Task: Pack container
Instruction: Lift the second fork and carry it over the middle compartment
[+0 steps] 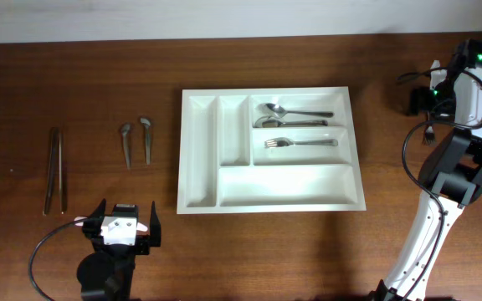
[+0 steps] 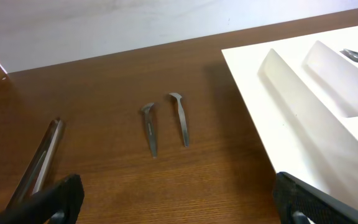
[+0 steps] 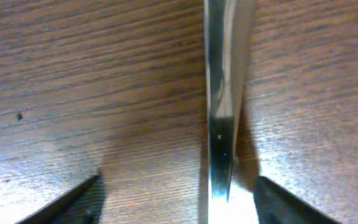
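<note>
Far left of wooden table [image 1: 308,251]: pair of long thin metal pieces [image 1: 54,170], side by side, lengthwise far-to-near, closer together at the far end; one of them at the left edge of the left wrist view [image 2: 39,162].

Near edge, just right of that pair: left gripper [image 1: 126,209], fingers spread wide with nothing between them; the same in its own camera [image 2: 179,208], both black fingertips [image 2: 61,199] at the bottom corners, bare wood in the gap.

Beyond the left gripper, between long pair and tray: two short metal pieces with bent heads, left short piece [image 1: 126,144] [image 2: 149,127] and right short piece [image 1: 146,139] [image 2: 179,118]; roughly parallel, close but apart, heads toward the far side.

Centre of table: white cutlery tray [image 1: 199,150], flat, long sides running left-right, well apart from both grippers; left rim and dividers at the right of the left wrist view [image 2: 278,99].
- two long narrow compartments on the left
- far wide compartment on the right: upper spoon [image 1: 295,112] and lower spoon [image 1: 291,123], bowls to the left, handles to the right, very close together
- middle wide compartment: fork [image 1: 299,142], tines to the left
- third wide compartment along the near side

Far right: right arm [image 1: 467,75], reaching down close to the table top; right gripper [image 3: 179,199] seen only in its own camera, fingers apart, shiny metal strip [image 3: 222,112] running up the gap over wood grain, nearer the right-hand finger; contact with that finger cannot be told.
</note>
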Tool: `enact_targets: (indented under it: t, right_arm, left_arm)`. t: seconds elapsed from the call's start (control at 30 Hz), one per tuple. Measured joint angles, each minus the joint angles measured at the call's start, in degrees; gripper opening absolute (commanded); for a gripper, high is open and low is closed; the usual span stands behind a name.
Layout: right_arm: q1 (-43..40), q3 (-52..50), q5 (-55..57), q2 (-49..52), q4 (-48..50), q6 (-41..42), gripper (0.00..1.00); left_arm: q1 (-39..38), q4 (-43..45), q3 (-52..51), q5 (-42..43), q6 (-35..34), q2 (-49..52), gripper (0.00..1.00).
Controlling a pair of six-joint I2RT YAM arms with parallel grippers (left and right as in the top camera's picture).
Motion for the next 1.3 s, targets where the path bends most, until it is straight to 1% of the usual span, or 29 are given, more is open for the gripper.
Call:
enact_targets:
  t: [0.03, 0.13, 0.17, 0.23, 0.27, 0.3, 0.33, 0.43, 0.53, 0.73, 0.97, 1.07, 1.13, 1.2, 1.3]
  right_arm:
    - [0.00, 0.00, 0.17, 0.00, 0.00, 0.04, 0.54]
    - [0.00, 0.00, 0.76, -0.02, -0.02, 0.22, 0.50]
    - [0.00, 0.00, 0.90, -0.02, -0.02, 0.17, 0.47]
    - [0.00, 0.00, 1.25, -0.02, -0.02, 0.59, 0.35]
    - [0.00, 0.00, 1.38, -0.02, -0.02, 0.90, 0.33]
    - [0.00, 0.00, 1.66, -0.02, -0.02, 1.44, 0.27]
    - [0.00, 0.00, 1.95, -0.02, -0.04, 1.62, 0.24]
    - [0.00, 0.00, 2.54, -0.02, -0.37, 2.99, 0.20]
    - [0.00, 0.00, 3.43, -0.02, -1.11, 3.93, 0.04]
    - [0.00, 0.00, 5.84, -0.07, -2.19, 6.05, 0.04]
    - [0.00, -0.83, 6.40, -0.74, -2.93, 7.72, 0.04]
    - [0.02, -0.94, 6.38, -1.62, -4.02, 9.73, 0.04]
    - [0.13, -0.81, 6.38, -3.21, -6.10, 11.13, 0.04]
    - [0.28, 0.61, 6.40, -6.40, -9.70, 12.15, 0.04]
    - [0.52, 2.62, 6.40, -11.82, -12.31, 12.96, 0.04]
  left_arm:
    - [0.00, 0.00, 0.00, -0.02, 0.00, 0.00, 0.99]
    - [0.00, 0.00, 0.00, -0.02, 0.02, 0.00, 0.99]
    - [0.00, 0.00, 0.00, 0.00, 0.00, 0.00, 0.99]
    - [0.00, 0.00, 0.00, -0.02, 0.00, 0.00, 0.99]
    - [0.00, 0.00, 0.00, 0.00, 0.00, 0.00, 0.99]
    - [0.00, 0.00, 0.00, 0.00, 0.00, 0.00, 0.99]
    - [0.00, 0.00, 0.00, 0.00, 0.00, 0.00, 0.99]
    - [0.00, 0.00, 0.00, -0.02, 0.00, 0.00, 0.99]
    - [0.00, 0.00, 0.00, -0.02, 0.00, 0.00, 0.99]
    - [0.00, 0.00, 0.00, -0.02, 0.00, 0.00, 0.99]
    - [0.00, 0.00, 0.00, -0.02, 0.00, 0.00, 0.99]
    - [0.00, 0.00, 0.00, 0.00, 0.00, 0.00, 0.99]
    - [0.00, 0.00, 0.00, 0.00, 0.00, 0.00, 0.99]
    - [0.00, 0.00, 0.00, -0.02, 0.00, 0.00, 0.99]
    - [0.00, -0.02, 0.00, 0.00, 0.00, 0.00, 0.99]
